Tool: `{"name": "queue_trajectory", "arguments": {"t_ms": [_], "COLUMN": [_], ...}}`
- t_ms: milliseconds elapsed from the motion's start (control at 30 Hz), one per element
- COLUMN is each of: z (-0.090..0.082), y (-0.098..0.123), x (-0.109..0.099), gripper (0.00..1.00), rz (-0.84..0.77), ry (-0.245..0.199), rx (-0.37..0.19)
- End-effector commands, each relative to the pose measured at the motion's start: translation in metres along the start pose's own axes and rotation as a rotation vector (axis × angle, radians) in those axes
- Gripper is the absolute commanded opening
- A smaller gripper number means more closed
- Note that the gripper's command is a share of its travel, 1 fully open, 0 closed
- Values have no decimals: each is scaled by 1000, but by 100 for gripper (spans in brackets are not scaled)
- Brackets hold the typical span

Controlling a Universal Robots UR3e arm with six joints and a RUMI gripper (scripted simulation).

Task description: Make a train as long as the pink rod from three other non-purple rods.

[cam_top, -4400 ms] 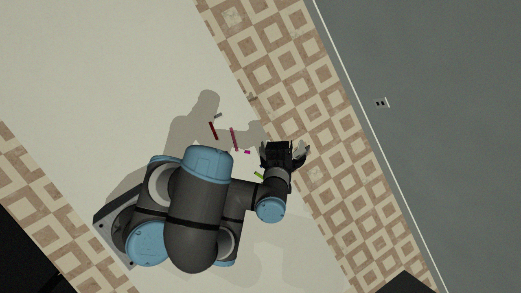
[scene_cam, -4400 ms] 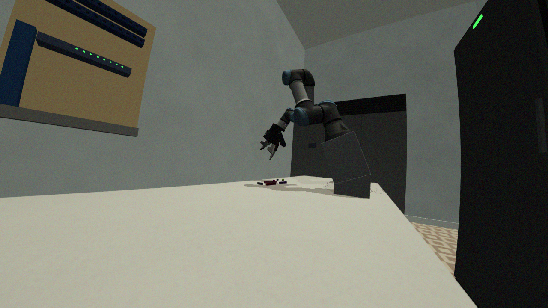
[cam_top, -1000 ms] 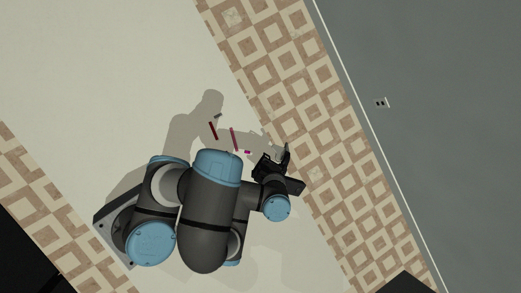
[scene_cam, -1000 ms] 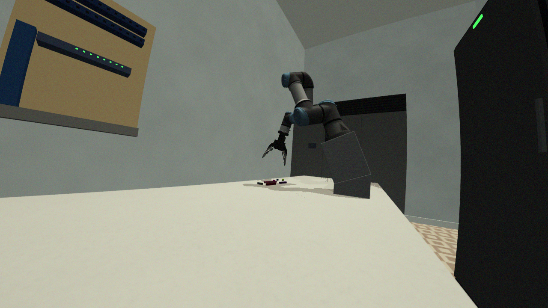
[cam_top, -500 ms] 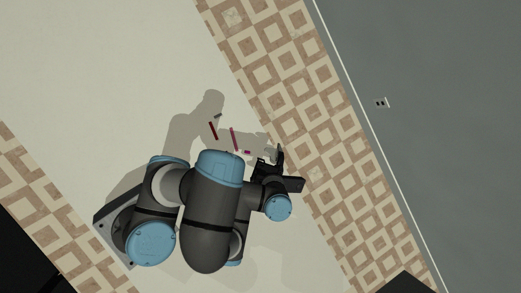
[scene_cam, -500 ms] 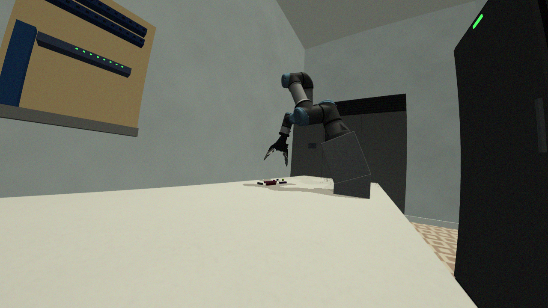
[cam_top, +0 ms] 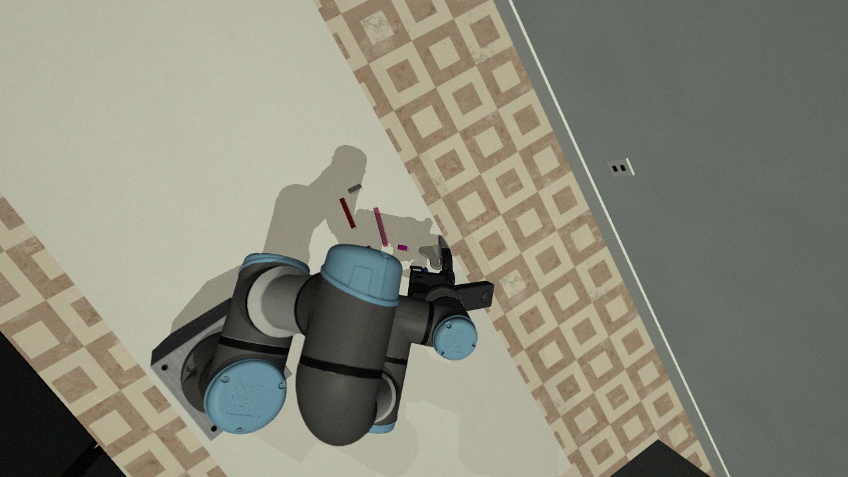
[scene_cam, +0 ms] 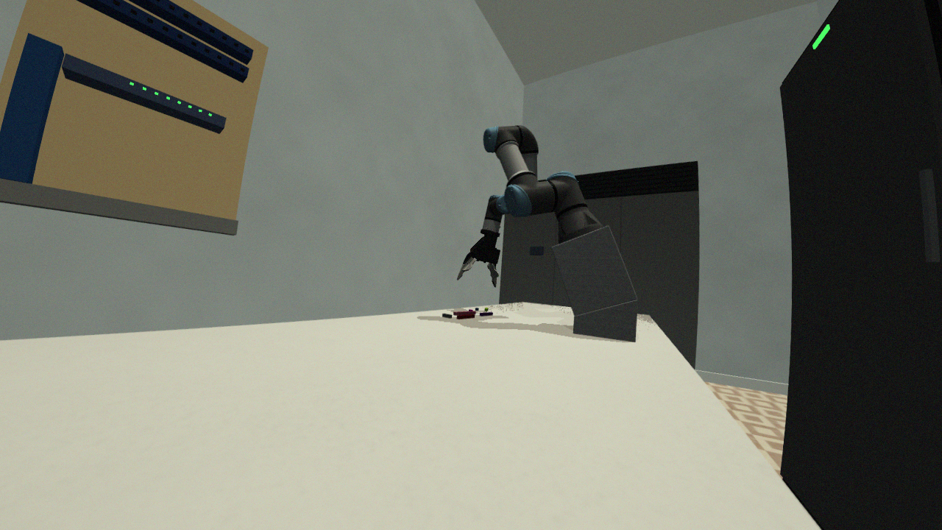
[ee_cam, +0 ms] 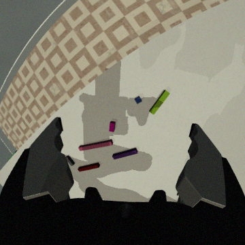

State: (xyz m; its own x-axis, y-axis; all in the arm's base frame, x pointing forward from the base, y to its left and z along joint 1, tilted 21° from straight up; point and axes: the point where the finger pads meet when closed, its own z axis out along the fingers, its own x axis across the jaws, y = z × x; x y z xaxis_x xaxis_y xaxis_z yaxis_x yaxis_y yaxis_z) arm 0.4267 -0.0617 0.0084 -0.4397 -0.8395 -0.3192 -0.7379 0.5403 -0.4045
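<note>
Well above the table, the gripper hangs fully open and empty over the scattered rods.

The grey, blue-capped six-joint arm bends downward mid-frame in the exterior view; its black two-jaw gripper hangs wide open, empty.

Arm of dark grey tubular links with light blue round joint caps and black seam bands, grey square base plate with screws, and black tool with grey-tipped fingers.
</note>
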Motion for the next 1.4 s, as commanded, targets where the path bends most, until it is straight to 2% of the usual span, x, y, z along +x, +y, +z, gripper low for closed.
{"name": "queue_trajectory", "arguments": {"t_ms": [0, 1000, 1367], "z": [3, 11, 12], "y": [5, 29, 33], "x": [7, 31, 34], "gripper": [100, 100, 100], "rz": [-137, -568, -624], "ry": [19, 68, 70], "rx": [-31, -146, -164]}}
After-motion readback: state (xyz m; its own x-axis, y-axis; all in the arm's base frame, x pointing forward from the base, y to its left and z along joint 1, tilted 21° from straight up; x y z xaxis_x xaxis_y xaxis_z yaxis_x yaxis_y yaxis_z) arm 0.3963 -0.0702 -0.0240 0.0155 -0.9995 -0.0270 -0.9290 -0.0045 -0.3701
